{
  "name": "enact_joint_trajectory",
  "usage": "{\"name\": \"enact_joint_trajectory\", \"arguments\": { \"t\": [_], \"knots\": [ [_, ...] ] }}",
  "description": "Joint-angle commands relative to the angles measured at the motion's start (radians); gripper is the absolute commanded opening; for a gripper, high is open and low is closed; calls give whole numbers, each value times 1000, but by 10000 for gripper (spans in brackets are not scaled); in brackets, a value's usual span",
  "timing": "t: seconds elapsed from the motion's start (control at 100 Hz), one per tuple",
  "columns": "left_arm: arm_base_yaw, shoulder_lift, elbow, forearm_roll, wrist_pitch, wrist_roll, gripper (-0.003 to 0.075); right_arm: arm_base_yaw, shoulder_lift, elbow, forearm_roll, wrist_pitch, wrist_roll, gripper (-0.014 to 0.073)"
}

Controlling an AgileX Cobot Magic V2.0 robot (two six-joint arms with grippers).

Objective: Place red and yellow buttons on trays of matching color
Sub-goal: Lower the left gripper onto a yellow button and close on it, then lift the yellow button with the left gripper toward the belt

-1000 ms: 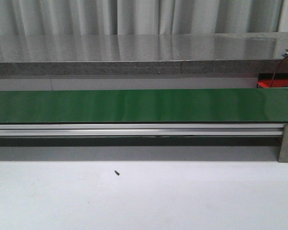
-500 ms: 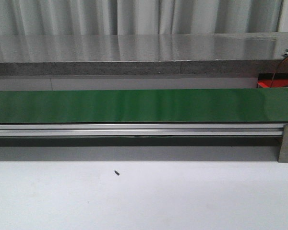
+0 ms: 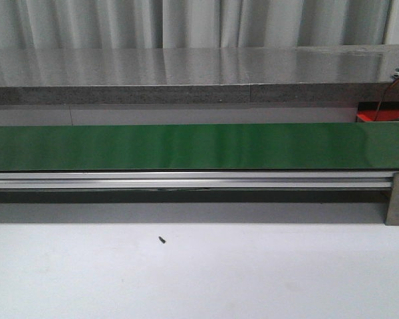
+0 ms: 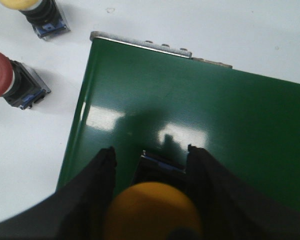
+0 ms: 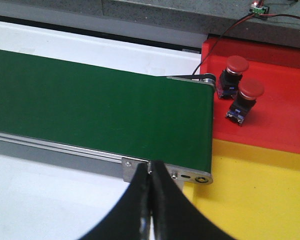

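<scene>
Over at the left end of the line, two loose buttons lie on the white tabletop (image 4: 30, 150) just off the end of the green conveyor belt (image 4: 200, 115): a yellow-capped one (image 4: 37, 15) and, near it, a red-capped one (image 4: 12, 82), each on a black body with a blue base, neither touching the belt. The left gripper (image 4: 151, 180) hangs above that end of the belt with its two dark fingers (image 4: 97, 185) closed around a yellow button (image 4: 152, 212), cap toward the camera, its black base showing between the fingertips over the green surface.

From the front, the belt (image 3: 186, 146) runs across the whole width on a silver rail (image 3: 186, 179), with nothing riding on it in that stretch; neither arm shows in this view.

At the right end, the belt (image 5: 90, 110) stops just beside two trays. The red tray (image 5: 280, 110) holds two red buttons (image 5: 231, 75) (image 5: 246, 100), close together near the belt's end roller. The yellow tray (image 5: 260, 195) sits next to it, nearer the right arm, and the part in view holds nothing. The right gripper (image 5: 150, 205) has its fingers pressed together on nothing, hovering over the rail's end bracket (image 5: 135, 167).
</scene>
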Motion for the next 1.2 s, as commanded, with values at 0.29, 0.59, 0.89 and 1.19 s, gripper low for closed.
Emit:
{"name": "enact_joint_trajectory", "arguments": {
  "t": [0.29, 0.59, 0.89, 1.19],
  "knots": [
    [-8, -47, -33, 5, -32, 22, 351, 0, -3, -23, 19, -61, -6, -68],
    [-8, -47, -33, 5, -55, 30, 477, 0, -3, -23, 19, -61, -6, -68],
    [-14, -62, -35, -181, -80, 141, 557, 0, -3, -23, 19, -61, -6, -68],
    [11, -103, -37, -184, -153, 143, 557, 0, -3, -23, 19, -61, -6, -68]
  ]
}}
